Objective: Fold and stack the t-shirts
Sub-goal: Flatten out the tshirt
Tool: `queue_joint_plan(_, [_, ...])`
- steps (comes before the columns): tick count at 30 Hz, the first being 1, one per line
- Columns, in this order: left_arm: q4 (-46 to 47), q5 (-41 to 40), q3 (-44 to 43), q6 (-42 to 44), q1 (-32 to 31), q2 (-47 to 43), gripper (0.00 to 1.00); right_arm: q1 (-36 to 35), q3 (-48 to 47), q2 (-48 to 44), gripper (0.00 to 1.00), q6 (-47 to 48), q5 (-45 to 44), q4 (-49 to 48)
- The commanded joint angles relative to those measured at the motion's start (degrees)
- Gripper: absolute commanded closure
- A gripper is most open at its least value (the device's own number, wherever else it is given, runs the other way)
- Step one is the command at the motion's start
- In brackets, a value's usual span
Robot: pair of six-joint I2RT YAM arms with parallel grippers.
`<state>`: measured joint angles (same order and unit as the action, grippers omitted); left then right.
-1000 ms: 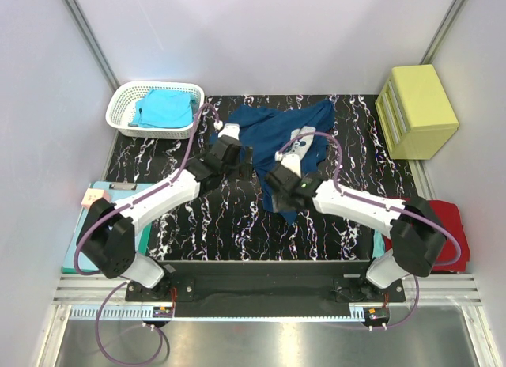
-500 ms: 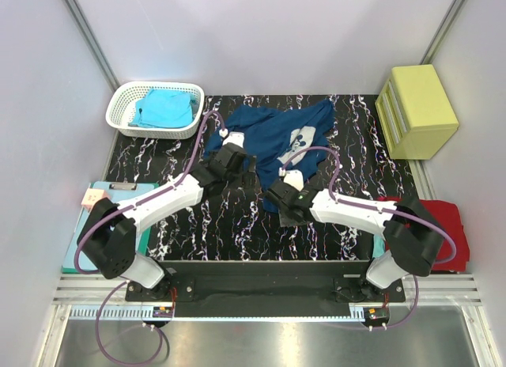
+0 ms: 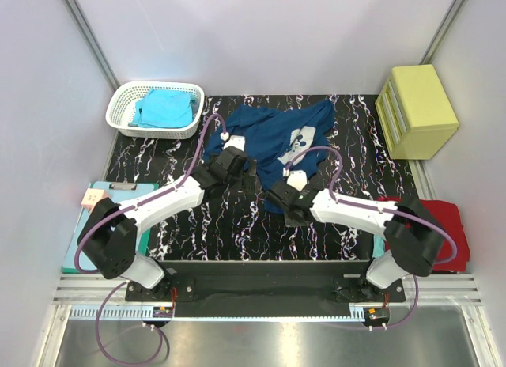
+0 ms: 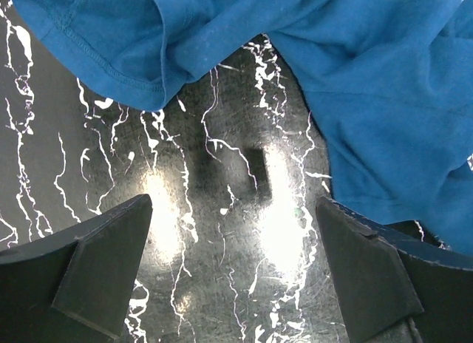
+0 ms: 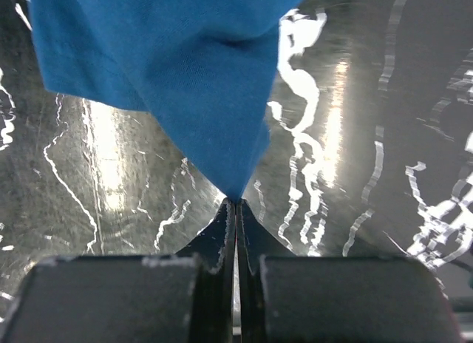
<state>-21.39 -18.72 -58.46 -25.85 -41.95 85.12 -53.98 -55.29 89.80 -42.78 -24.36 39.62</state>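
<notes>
The navy blue t-shirt (image 3: 273, 134) lies crumpled on the black marbled table (image 3: 198, 225), with its pale chest print (image 3: 299, 138) facing up. Its near tip hangs toward the arms. My right gripper (image 3: 280, 202) is shut on that tip; in the right wrist view the blue cloth (image 5: 199, 84) narrows to a point pinched between the closed jaws (image 5: 236, 201). My left gripper (image 3: 245, 172) hovers open just off the shirt's left edge. In the left wrist view its jaws (image 4: 233, 202) stand wide over bare table, with shirt folds (image 4: 369, 99) ahead and to the right.
A white basket (image 3: 118, 118) at the back left holds a turquoise t-shirt (image 3: 162, 107). A yellow drawer box (image 3: 417, 110) stands at the back right. A red t-shirt (image 3: 452, 225) lies at the right edge. A teal clipboard (image 3: 99, 217) sits at the left edge.
My right gripper has drawn back toward the near edge and closed on the shirt's near tip. My left gripper has moved slightly nearer and to the right, still open.
</notes>
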Motion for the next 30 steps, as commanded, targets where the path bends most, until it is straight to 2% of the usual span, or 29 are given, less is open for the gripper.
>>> queue_joint_plan(1, [1.08,-1.41,0.19,-0.43,-0.32,-1.01,0.01,-0.25,-1.14,-6.82,1.0,-3.44,-6.39,6.68])
queue_joint_plan(7, [0.82,-0.97,-0.43,-0.34,-0.41,-0.66,0.01,-1.39,-2.63,-13.67,1.0,-9.93,-7.63,20.83])
queue_joint_plan(13, [1.43,-0.53,0.27,-0.96,-0.41,1.62,0.01,-1.48,-3.07,-20.54,1.0,-14.96,-8.07,29.27])
queue_joint_plan(19, [6.08,4.74,2.29,-2.45,-0.67,4.96,0.02,-1.66,-2.28,-22.48,1.0,-15.58,-8.51,29.82])
queue_joint_plan(26, [8.29,8.7,1.94,-2.81,-3.39,9.27,0.15,-1.66,-4.39,-20.01,1.0,-13.55,-9.39,28.59])
queue_joint_plan(30, [8.29,7.74,1.24,-3.07,-3.4,11.03,0.28,-1.66,-4.65,-19.75,1.0,-12.33,-9.3,27.8])
